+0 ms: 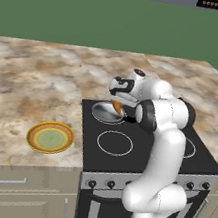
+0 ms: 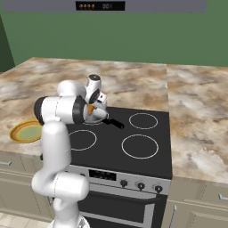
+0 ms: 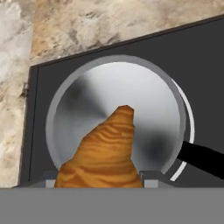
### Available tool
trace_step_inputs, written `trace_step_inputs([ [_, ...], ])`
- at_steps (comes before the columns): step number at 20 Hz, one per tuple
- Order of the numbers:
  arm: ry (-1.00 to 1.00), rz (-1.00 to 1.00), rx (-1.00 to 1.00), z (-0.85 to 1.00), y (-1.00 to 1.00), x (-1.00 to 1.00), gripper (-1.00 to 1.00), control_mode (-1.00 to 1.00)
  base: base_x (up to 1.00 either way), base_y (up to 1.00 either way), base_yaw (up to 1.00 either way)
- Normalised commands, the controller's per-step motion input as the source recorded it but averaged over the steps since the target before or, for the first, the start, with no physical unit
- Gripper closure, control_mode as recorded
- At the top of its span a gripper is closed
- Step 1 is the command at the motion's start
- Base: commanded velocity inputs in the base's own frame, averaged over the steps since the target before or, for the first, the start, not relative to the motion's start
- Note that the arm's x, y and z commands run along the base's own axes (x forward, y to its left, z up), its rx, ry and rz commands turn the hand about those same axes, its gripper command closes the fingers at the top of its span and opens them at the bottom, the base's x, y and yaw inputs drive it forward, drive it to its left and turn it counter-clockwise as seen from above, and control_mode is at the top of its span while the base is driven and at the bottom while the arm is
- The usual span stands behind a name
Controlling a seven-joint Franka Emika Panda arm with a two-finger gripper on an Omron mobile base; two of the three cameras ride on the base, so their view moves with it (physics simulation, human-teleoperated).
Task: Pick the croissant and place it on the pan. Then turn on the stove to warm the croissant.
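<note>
My gripper (image 1: 118,101) is shut on the croissant (image 1: 117,107), an orange-brown pastry that hangs just above the pan (image 1: 106,113). The round silver pan sits on the back left burner of the black stove (image 1: 123,156). In the hand view the croissant (image 3: 105,148) points out from between the fingertips (image 3: 151,176) over the middle of the pan (image 3: 109,85), and the pan's black handle (image 3: 203,158) runs off to the right. From the right base view the croissant (image 2: 91,108) shows beside my arm, over the pan (image 2: 99,117), which is partly hidden.
A yellow-rimmed green plate (image 1: 50,138) lies on the marble counter (image 1: 29,82) left of the stove. Dark knobs (image 2: 140,185) line the silver front panel. A range hood (image 2: 133,5) hangs above. Three other burners (image 2: 140,146) are bare.
</note>
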Motion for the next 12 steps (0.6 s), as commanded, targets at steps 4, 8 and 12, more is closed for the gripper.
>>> trace_step_inputs([
  [4,0.0,0.0,0.0,-0.29,0.0,0.15,1.0,-1.0,0.0,0.0,0.0],
  [8,0.0,0.0,0.0,-0.29,0.0,0.09,1.0,-1.0,0.0,0.0,0.0],
  [12,0.0,0.0,0.0,-0.27,0.01,0.12,1.0,-1.0,0.0,0.0,0.0],
])
